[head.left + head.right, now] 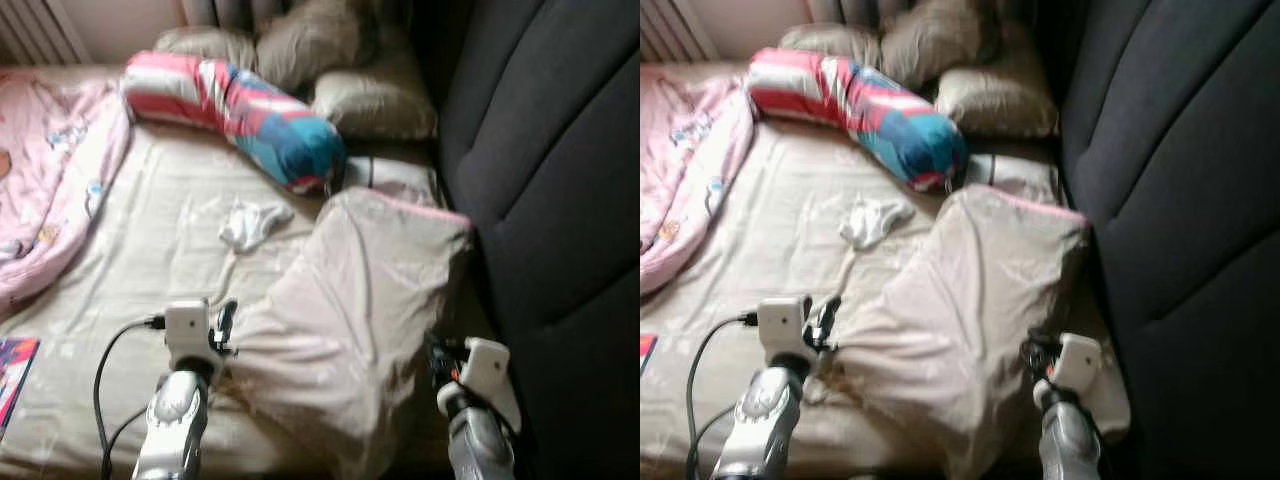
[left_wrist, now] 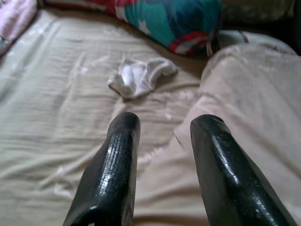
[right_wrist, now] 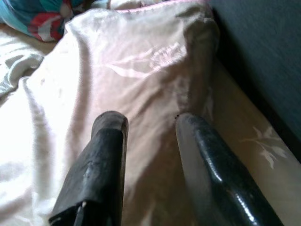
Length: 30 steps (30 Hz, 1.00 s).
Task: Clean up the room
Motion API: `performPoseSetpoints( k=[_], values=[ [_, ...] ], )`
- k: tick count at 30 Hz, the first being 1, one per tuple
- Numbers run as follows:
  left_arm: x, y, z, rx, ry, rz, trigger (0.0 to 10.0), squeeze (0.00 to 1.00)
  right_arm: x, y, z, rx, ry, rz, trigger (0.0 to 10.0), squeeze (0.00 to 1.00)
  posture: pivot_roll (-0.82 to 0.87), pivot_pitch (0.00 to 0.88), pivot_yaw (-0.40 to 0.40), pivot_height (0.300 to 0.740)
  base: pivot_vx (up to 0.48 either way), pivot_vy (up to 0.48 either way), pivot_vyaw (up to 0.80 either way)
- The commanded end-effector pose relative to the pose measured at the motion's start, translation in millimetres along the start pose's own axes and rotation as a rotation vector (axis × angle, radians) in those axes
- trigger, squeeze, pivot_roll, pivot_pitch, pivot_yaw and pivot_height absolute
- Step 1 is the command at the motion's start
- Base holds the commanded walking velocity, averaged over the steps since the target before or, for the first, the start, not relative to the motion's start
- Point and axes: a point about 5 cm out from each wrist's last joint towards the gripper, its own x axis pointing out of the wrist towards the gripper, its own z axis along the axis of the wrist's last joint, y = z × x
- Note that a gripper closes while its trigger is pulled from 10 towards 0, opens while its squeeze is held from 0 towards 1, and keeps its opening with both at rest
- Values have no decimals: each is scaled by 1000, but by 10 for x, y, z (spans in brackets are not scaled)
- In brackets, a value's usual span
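While a sock lies near, pillows [image 1: 300, 45] crowd the bolster [image 1: 235, 110].

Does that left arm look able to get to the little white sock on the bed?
Probably yes. The left pincer is open at the beige blanket's edge, pointing toward the white sock, with only bare sheet between them. It would need to stretch forward some.

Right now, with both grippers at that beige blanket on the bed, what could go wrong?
1. Left gripper is open at the beige blanket's edge; closing may pinch the bedsheet too.
2. Right gripper is open over loose folds beside the dark headboard; a shallow grasp could slip.
3. Pulling the blanket may drag or bury the white sock.
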Motion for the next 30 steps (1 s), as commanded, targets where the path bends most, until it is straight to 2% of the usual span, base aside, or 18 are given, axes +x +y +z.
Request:
performPoseSetpoints(
  k=[1, 2, 7, 9, 11, 15, 22, 24, 27, 29, 30],
  values=[
    [-42, 20, -57, -9, 24, 9, 10000, 0, -71, -54, -126, 24, 60, -7, 10000, 765, -91, 186, -24, 740, 0, 0, 0],
    [-41, 21, -58, -9, 25, 9, 10000, 0, -72, -52, -134, 24, 70, 0, 10000, 1000, -92, 186, -23, 740, 0, 0, 0],
    [-38, 27, -62, -6, 29, 8, 10000, 0, -90, -49, -209, -1, 138, 30, 10000, 1000, -94, 184, -21, 740, 0, 0, 0],
    [-30, 22, -58, -5, 29, 6, 10000, 0, -126, -32, -358, -47, 266, 83, 10000, 1000, -93, 181, -22, 740, 0, 0, 0],
    [-18, 15, -50, -4, 28, 4, 10000, 0, -143, -12, -425, -23, 321, 119, 10000, 1000, -87, 178, -18, 740, 0, 0, 0],
    [-12, 22, -47, -1, 27, 1, 10000, 0, -144, 24, -457, -12, 371, 180, 10000, 1000, -90, 172, -16, 740, 0, 0, 0],
    [-12, 27, -49, 4, 29, -3, 10000, 0, -118, 92, -429, 26, 392, 270, 10000, 1000, -86, 157, -12, 740, 0, 0, 0],
    [-8, 17, -48, 4, 29, -5, 10000, 0, -118, 75, -451, 15, 418, 257, 10000, 1000, -83, 159, -13, 740, 0, 0, 0],
    [9, 15, -31, 3, 25, -4, 10000, 0, -90, 2, -490, -1, 466, 140, 10000, 1000, -81, 163, -13, 740, 0, 0, 0],
    [12, 15, -29, 3, 25, -4, 10000, 0, -84, -8, -491, 5, 471, 121, 10000, 1000, -79, 170, -13, 740, 0, 0, 0],
    [14, 16, -26, 3, 24, -4, 10000, 0, -77, -21, -498, 17, 481, 95, 10000, 553, -77, 175, -12, 740, 0, 0, 0]
  ],
)
